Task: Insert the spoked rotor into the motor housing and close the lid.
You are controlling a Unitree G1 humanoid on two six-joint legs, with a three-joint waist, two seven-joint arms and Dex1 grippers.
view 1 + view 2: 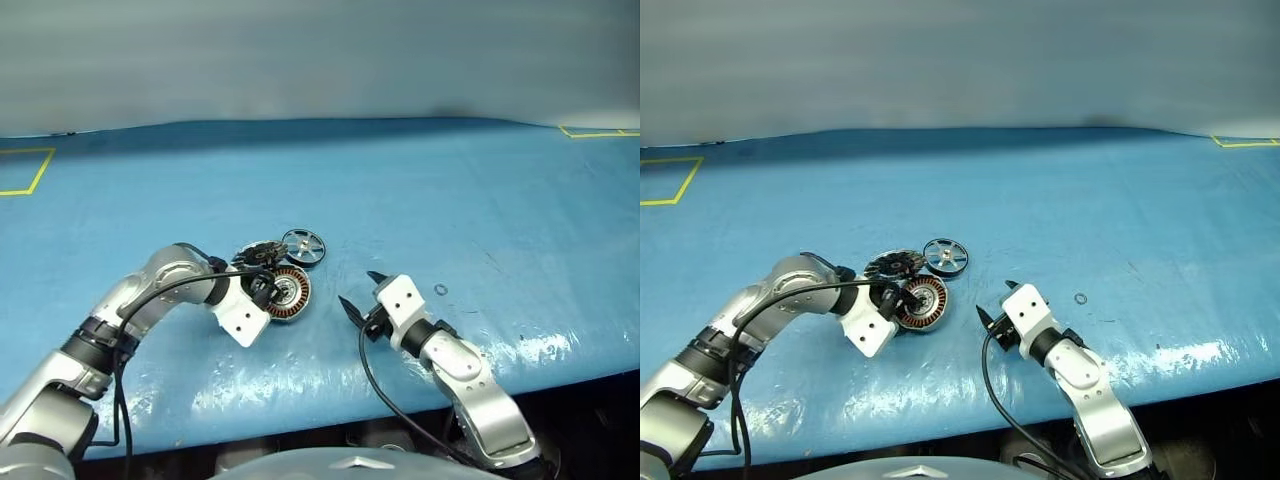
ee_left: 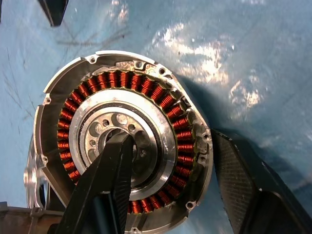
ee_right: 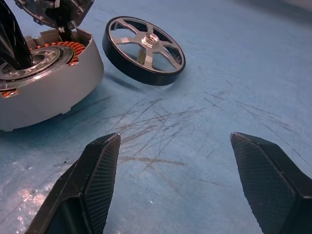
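My left tool is straddling the wall of the motor housing: one black finger is reaching down into the silver centre while the other finger is standing outside the rim on the blue desk. The fingers are partly apart with the housing's wall between them; I cannot tell whether they are actually pinching it. The housing is sitting open, face up, with its ring of copper-coloured windings showing around the silver centre.

The spoked rotor is lying just beside the housing, on its far side, apart from both of my tools. One edge is appearing to sit a little off the desk, so it is looking slightly tilted. Its dark rim, silver hub and silver spokes are facing up.

The lid is standing open with its dark finned face showing, tilted up off the desk at the housing's far edge and next to the rotor, partly behind my left wrist.

My right tool is hovering with its fingers spread wide and holding nothing, over scratched bare desk, near the housing and rotor but touching neither.

A small dark ring is lying on the desk beyond my right tool.

I am finding no readable brand, label or writing on any part.
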